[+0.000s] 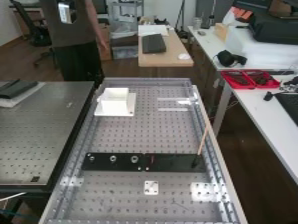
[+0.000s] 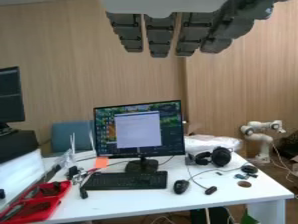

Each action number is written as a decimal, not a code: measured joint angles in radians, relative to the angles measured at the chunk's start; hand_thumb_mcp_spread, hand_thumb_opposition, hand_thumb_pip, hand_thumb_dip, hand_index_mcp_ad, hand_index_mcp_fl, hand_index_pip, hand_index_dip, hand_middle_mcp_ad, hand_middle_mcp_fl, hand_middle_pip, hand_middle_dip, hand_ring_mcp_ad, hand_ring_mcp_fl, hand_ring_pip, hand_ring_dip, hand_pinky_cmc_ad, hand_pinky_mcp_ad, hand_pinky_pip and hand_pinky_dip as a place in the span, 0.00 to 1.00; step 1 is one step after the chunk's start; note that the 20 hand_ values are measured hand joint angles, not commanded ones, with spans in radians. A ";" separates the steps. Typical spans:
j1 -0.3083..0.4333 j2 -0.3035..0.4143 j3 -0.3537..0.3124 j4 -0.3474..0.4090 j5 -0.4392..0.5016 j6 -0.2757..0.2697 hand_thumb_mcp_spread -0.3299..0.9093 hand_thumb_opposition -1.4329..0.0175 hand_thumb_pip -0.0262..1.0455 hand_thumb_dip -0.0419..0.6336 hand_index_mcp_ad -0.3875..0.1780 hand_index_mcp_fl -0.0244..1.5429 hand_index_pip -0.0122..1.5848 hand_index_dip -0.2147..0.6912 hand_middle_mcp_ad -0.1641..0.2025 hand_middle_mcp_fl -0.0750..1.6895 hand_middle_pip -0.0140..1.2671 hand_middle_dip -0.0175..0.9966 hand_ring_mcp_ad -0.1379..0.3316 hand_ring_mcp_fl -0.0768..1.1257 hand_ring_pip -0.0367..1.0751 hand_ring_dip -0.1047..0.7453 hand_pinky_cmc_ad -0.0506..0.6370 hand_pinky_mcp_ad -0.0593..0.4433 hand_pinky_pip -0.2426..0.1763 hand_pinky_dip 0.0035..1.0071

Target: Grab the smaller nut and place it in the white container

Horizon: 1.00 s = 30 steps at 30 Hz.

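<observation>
In the wrist view the hand [image 2: 159, 36] hangs with its dark grey fingers straight and side by side, holding nothing. Three small round metal pieces, which look like nuts, lie in a row on the left half of a black strip [image 1: 173, 162]: a left one [image 1: 91, 159], a middle one [image 1: 113, 159] and a right one [image 1: 134, 159]. The left piece looks the smallest. Farther up the bench, near its left rail, stands the white container [image 1: 114, 101] on a white base plate.
The perforated bench [image 1: 159, 135] has metal rails along its sides. A thin light stick [image 1: 203, 141] rises at the strip's right end, and a small white plate [image 1: 151, 188] lies nearer. In the wrist view a monitor [image 2: 139, 129] stands on a white desk [image 2: 133, 205].
</observation>
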 joint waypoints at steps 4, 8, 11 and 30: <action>0.003 0.003 -0.004 0.000 0.002 0.000 0.30 0.94 0.12 0.07 0.70 0.03 0.02 0.25 0.58 0.05 0.02 0.04 0.40 0.06 0.04 0.14 0.14 0.19 0.55 0.02; 0.006 0.009 -0.011 0.003 0.006 -0.003 0.43 0.71 0.36 0.11 0.64 0.03 0.03 0.41 0.58 0.05 0.07 0.11 0.41 0.06 0.05 0.15 0.32 0.41 0.52 0.10; 0.007 0.010 -0.014 0.003 0.010 -0.003 0.46 0.59 0.41 0.11 0.61 0.03 0.04 0.46 0.58 0.04 0.09 0.14 0.53 0.06 0.09 0.17 0.51 0.63 0.51 0.13; 0.019 0.025 -0.066 0.037 0.048 -0.040 0.45 0.52 0.46 0.11 0.61 0.03 0.05 0.57 0.60 0.04 0.10 0.23 0.65 0.06 0.11 0.22 0.72 0.77 0.37 0.21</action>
